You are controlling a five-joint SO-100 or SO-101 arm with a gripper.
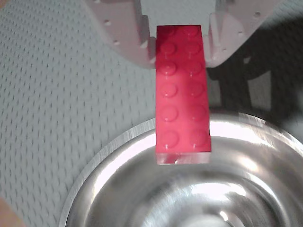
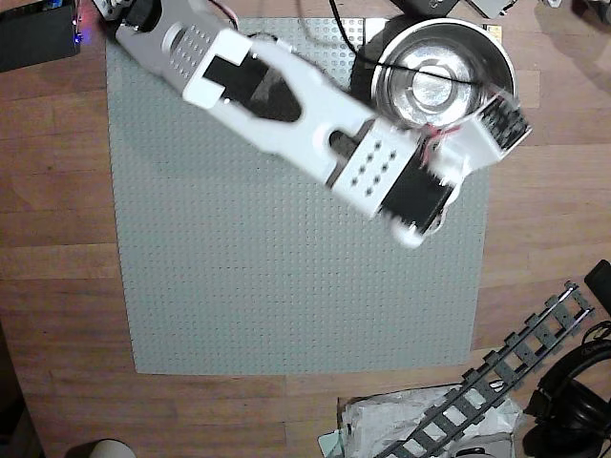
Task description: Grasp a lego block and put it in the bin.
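Hand [image 1: 182, 40]: white two-finger type, entering the wrist view from the top edge, fingers pressed onto the near end of the lego block [image 1: 183, 92], one finger at each long side. Lego block: red, two studs wide, long and narrow, held out flat from the hand, its far end reaching over the rim of the bin [image 1: 118, 142]. Bin: round stainless-steel bowl [image 2: 441, 72], shiny inside, standing at the upper right corner of the grey studded baseplate [image 2: 239, 267] in the overhead view. Arm [image 2: 286, 105]: white, lying diagonally across the baseplate from upper left toward the bowl. Worktop [image 2: 57, 239]: wood. Lower right in the overhead view: grey toy track piece [image 2: 506, 377], black headphones [image 2: 573, 391].
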